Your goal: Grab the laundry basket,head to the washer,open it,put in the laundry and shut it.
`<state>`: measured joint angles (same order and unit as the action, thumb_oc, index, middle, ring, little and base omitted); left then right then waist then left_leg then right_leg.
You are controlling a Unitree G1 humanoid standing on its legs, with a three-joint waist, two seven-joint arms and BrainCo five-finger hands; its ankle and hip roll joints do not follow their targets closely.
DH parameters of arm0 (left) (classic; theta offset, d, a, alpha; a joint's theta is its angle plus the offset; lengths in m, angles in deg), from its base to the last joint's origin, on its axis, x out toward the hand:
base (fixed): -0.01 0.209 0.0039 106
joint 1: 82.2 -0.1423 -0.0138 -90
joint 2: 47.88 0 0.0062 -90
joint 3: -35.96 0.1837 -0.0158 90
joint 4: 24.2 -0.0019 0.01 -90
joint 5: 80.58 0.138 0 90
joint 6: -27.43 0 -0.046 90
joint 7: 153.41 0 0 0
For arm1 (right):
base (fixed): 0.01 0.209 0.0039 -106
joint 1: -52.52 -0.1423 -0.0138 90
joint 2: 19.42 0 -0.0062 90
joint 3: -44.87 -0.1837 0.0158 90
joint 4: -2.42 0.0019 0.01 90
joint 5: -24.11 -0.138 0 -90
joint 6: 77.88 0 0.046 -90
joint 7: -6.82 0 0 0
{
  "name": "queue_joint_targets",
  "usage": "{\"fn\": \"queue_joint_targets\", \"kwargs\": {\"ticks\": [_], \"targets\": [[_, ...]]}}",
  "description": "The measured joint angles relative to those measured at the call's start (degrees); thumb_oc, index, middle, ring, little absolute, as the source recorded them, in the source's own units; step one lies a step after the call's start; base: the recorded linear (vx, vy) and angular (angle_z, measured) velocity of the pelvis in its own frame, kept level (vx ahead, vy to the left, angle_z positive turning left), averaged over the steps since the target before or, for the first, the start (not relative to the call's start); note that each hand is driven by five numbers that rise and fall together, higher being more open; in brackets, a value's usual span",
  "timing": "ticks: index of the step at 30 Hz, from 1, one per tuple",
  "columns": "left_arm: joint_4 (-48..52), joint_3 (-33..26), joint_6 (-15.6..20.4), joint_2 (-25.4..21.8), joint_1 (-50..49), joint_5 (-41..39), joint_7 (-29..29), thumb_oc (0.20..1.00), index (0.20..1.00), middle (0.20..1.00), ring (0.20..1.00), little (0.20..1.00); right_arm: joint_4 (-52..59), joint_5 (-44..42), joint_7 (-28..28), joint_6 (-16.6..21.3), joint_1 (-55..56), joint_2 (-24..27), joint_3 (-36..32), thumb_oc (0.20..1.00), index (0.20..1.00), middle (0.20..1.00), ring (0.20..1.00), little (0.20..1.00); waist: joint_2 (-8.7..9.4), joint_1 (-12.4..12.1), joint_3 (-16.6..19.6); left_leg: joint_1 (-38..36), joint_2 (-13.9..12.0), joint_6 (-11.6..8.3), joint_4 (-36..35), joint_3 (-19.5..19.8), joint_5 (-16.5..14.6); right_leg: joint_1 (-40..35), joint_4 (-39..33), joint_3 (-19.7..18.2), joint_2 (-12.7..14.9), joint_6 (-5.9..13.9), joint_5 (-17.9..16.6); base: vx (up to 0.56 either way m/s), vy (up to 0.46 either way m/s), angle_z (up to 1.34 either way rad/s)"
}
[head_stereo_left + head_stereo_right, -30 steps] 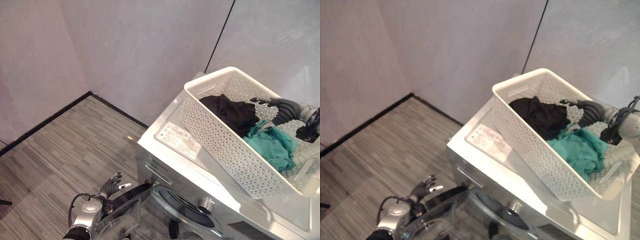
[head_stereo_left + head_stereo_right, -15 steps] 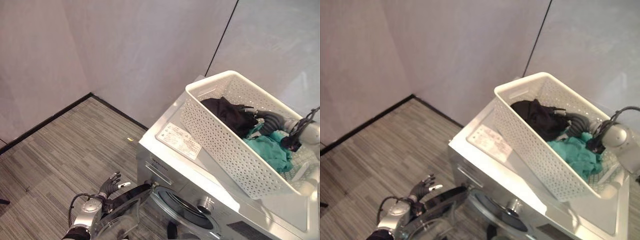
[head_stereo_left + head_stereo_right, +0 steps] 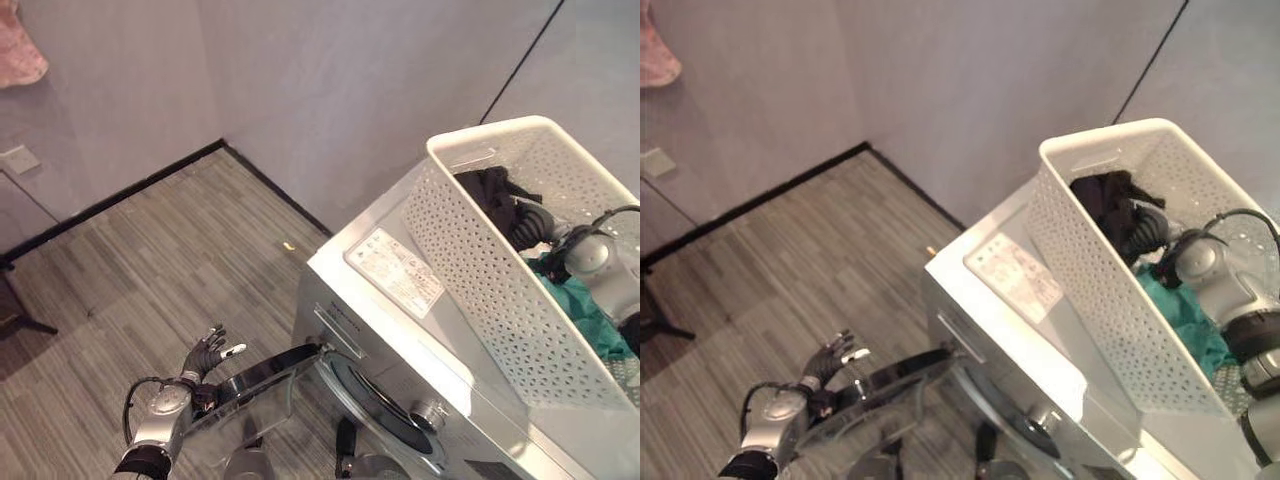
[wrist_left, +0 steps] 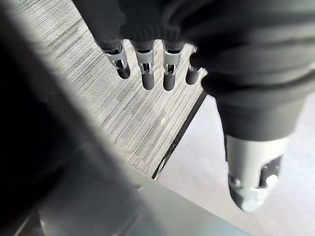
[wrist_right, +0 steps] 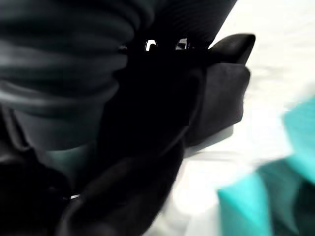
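Laundry basket (image 3: 500, 260): white plastic, rectangular, with perforated walls and a solid rim. It stands on top of the washer (image 3: 400, 330), toward the far right side of the lid, its long side running roughly along the front edge. Inside lie a black garment (image 3: 492, 195) at the far end and a teal garment (image 3: 585, 310) nearer the robot, the two touching.

Right hand (image 3: 1145, 225): reaches into the basket from the right and is buried in the black garment. In the right wrist view the dark cloth (image 5: 162, 128) covers the fingers, so whether they are curled on it or straight cannot be told. Teal cloth (image 5: 256, 206) shows beside it against the white basket floor.

Washer: silver-grey front loader with a white label (image 3: 395, 272) on the lid, just beside the basket. The round door (image 3: 265, 385) hangs open, swung out toward the robot's left; the drum opening is partly cut off at the picture's lower edge.

Left hand (image 3: 207, 352): low, just beyond the open door's outer edge, above the striped grey floor (image 3: 150, 250). Its fingers (image 4: 147, 69) are straight and spread, grasping nothing.

A black baseboard (image 3: 120, 195) runs along the wall behind.
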<state>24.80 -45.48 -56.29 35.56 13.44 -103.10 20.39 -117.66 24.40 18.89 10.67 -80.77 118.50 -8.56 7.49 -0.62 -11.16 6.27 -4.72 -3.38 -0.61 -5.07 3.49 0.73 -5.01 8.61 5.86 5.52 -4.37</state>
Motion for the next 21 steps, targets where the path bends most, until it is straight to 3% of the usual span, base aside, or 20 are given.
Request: {"fn": "queue_joint_targets", "kwargs": {"ticks": [1,2,3,16,21], "targets": [[0.1,0.0,0.1,-0.3,0.1,0.0,-0.6,1.0,1.0,1.0,1.0,1.0,2.4,0.8,1.9,0.0,0.1,1.8,1.8,0.523,0.523,0.523,0.523,0.523,0.41,-0.1,-0.3,-0.1,0.0,-0.04,0.2,0.1,-0.1,-0.3,0.0,0.1,0.0,0.01,0.0,-0.01,-0.031,0.06],[0.3,0.1,0.1,-0.6,0.0,0.0,-0.9,1.0,1.0,1.0,1.0,1.0,4.1,0.8,2.1,0.1,0.3,3.2,2.7,0.25,0.25,0.25,0.25,0.25,0.47,-0.1,-0.3,-0.1,0.1,-0.04,0.3,0.3,-0.1,-0.5,0.0,0.3,0.1,0.05,0.1,-0.01,-0.022,0.07],[0.4,0.2,0.0,-0.9,0.0,0.1,-1.3,1.0,1.0,1.0,1.0,1.0,4.7,1.0,2.4,0.3,0.2,3.5,2.7,0.2,0.2,0.2,0.2,0.2,0.71,0.0,-0.4,-0.2,0.2,-0.04,0.4,0.5,-0.2,-0.7,0.0,0.4,0.1,0.05,0.1,-0.01,-0.018,0.08],[1.6,1.2,0.8,-2.1,0.0,0.7,-1.9,1.0,1.0,1.0,1.0,1.0,12.1,-4.1,11.1,1.3,4.1,8.8,2.6,0.2,0.2,0.2,0.2,0.2,2.42,-0.7,-0.4,-0.8,0.3,-0.1,0.4,1.6,-0.1,-1.9,0.0,1.5,0.3,0.18,0.3,0.0,-0.006,0.04],[1.1,0.5,1.0,-2.0,-0.4,1.0,-1.9,1.0,1.0,1.0,1.0,1.0,14.9,-6.8,12.3,1.8,10.6,9.7,-3.2,0.2,0.2,0.2,0.2,0.2,2.23,-0.5,-0.2,-1.4,0.2,-0.1,0.3,1.5,-0.2,-2.3,0.0,1.4,0.3,0.09,0.4,0.0,0.0,0.0]]}}
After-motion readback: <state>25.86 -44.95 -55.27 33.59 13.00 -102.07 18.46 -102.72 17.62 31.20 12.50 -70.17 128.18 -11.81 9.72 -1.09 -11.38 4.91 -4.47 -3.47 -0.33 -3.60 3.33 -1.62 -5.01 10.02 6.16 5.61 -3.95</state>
